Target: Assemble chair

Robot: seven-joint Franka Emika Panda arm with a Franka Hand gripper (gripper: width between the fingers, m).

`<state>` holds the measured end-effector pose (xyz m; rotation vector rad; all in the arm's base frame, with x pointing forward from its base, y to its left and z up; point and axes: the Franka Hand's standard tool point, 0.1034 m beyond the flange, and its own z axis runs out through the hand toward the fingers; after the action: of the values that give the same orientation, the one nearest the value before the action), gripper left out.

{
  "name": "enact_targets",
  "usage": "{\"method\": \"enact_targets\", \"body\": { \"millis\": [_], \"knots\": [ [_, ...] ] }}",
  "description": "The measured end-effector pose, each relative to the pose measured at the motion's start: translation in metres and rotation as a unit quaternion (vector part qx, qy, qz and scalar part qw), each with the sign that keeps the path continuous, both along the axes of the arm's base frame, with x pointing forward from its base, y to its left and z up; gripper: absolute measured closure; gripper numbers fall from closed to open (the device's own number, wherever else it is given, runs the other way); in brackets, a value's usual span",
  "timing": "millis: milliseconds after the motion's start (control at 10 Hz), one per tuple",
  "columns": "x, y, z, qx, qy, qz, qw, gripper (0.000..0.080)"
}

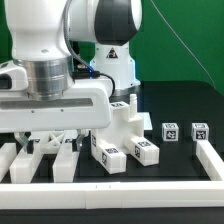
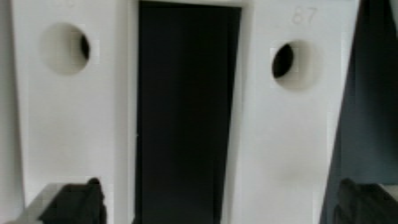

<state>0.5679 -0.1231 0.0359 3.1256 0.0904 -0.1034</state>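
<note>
Exterior view: the gripper (image 1: 57, 142) hangs low at the exterior view's left, just above a row of white bars (image 1: 62, 162) on the black desk (image 1: 170, 160). At frame centre stands a stepped chair block (image 1: 122, 125) with tagged pieces at its foot. Two tagged cubes (image 1: 170, 131) sit apart toward the exterior view's right, inside the rail (image 1: 120, 185). Wrist view — the jaws are spread wide, gripping nothing. The fingertips (image 2: 71, 203) show at either side over two white slabs (image 2: 285, 120), each with a round hole, a dark gap between them.
</note>
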Motion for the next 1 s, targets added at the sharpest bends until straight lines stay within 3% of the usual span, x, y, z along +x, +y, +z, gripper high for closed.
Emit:
{"method": "enact_targets", "body": {
  "millis": [400,900,1000],
  "knots": [
    [-0.002,0.011,-0.011,0.000,0.004,0.003,1.000,0.0151],
    [-0.001,0.014,-0.010,0.001,0.004,0.005,1.000,0.0151],
    [-0.001,0.013,-0.010,0.001,0.004,0.005,1.000,0.0268]
  ]
}}
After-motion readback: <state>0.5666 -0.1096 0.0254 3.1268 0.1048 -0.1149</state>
